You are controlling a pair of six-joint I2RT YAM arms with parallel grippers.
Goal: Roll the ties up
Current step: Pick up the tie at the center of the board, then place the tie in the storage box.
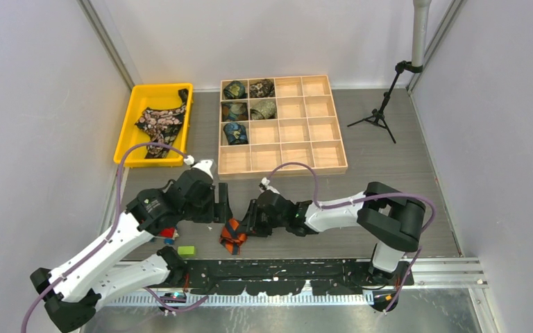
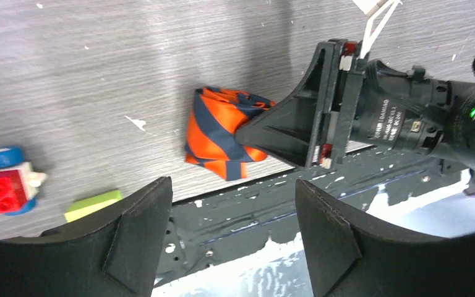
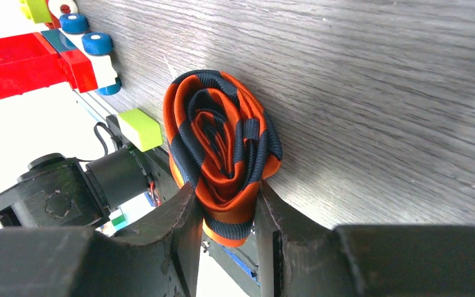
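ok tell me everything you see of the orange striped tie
The orange striped tie is wound into a loose oval roll, orange with dark navy diagonal bands, in satin-like fabric. It sits at the near edge of the grey table, its spiral end showing, pinched on both sides by the right hand.

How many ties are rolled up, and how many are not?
Rolled ties in the wooden box: 5
Orange striped roll in the right pincer: 1
Unrolled flowery tie in the yellow tray: 1
Total: 7 ties
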